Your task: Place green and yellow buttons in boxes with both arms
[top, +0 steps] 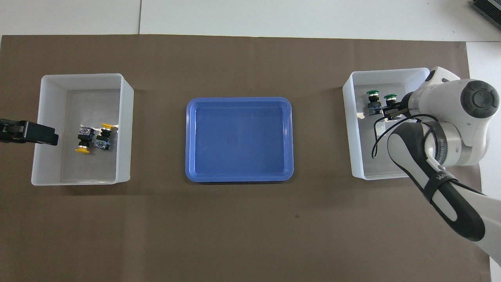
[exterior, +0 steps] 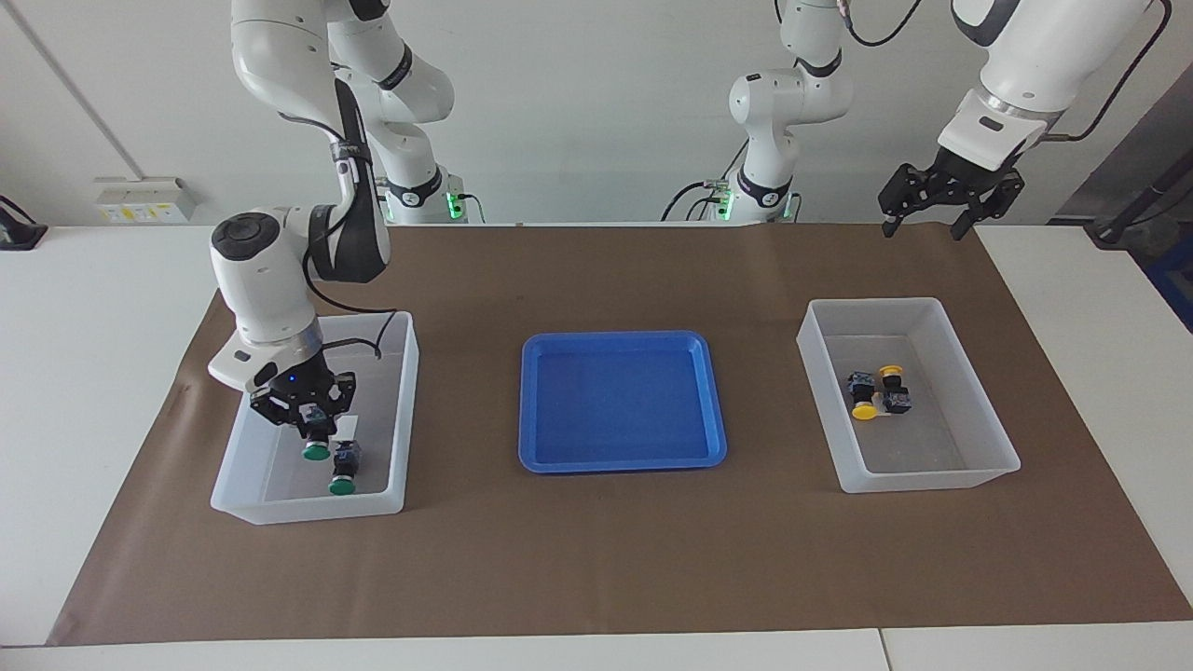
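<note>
Green button point(exterior: 316, 448) clamped in right gripper point(exterior: 315, 431).

Blue tray point(exterior: 622, 458) mid-table on brown mat point(exterior: 596, 559); white wall socket box point(exterior: 144, 198).

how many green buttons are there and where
2. One green button lies on the floor of the white box at the right arm's end; the other green button is held by the right gripper just beside it.

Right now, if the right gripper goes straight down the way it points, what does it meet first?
Probably the floor of the white box: the right gripper points down into it, holding a green button sideways beside the other green button.
</note>
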